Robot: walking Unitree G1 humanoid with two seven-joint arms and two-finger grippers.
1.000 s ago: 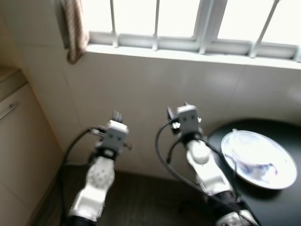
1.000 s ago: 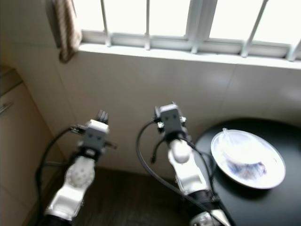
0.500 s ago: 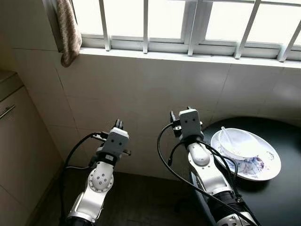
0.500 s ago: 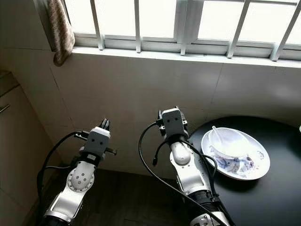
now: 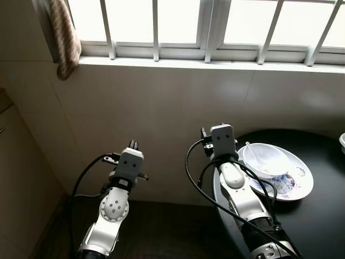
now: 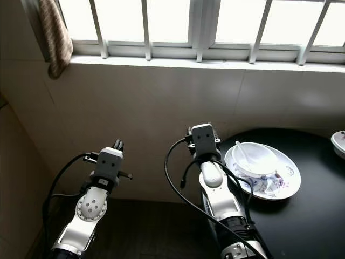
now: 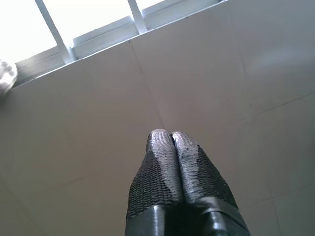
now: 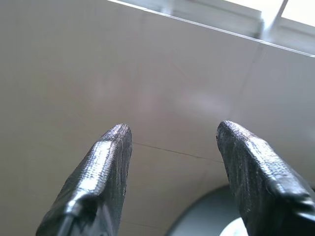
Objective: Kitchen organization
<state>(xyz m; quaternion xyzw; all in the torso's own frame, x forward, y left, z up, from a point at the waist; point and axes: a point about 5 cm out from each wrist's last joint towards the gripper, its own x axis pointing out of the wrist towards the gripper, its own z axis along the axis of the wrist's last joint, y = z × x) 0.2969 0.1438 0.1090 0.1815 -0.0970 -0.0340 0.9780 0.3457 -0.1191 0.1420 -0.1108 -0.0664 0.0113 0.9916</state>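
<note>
In the lower right of the head views, a round black table (image 5: 318, 221) stands against the white tiled wall (image 5: 161, 113) under a barred window (image 5: 215, 21), and on it, near the table's wall-side edge, rests a wide white plate with a blue-and-red pattern (image 5: 294, 186). A white bowl (image 5: 265, 162) sits on the plate with a white ceramic spoon (image 5: 251, 151) lying in it, a stack that reads as used dishes waiting to be cleared. A small part of another white dish (image 6: 339, 143) shows at the right edge. The right gripper (image 8: 172, 142) is raised at centre frame, just left of the plate, its two black fingers spread wide with nothing between them, which suits a coming reach toward the dishes. The left gripper (image 7: 171, 137), at lower left over the dark floor (image 5: 161, 232), has its fingers pressed together on nothing and looks idle. A brownish patterned cloth (image 5: 63, 38) hangs at the upper left beside the window. No brand, label or writing is legible anywhere.
</note>
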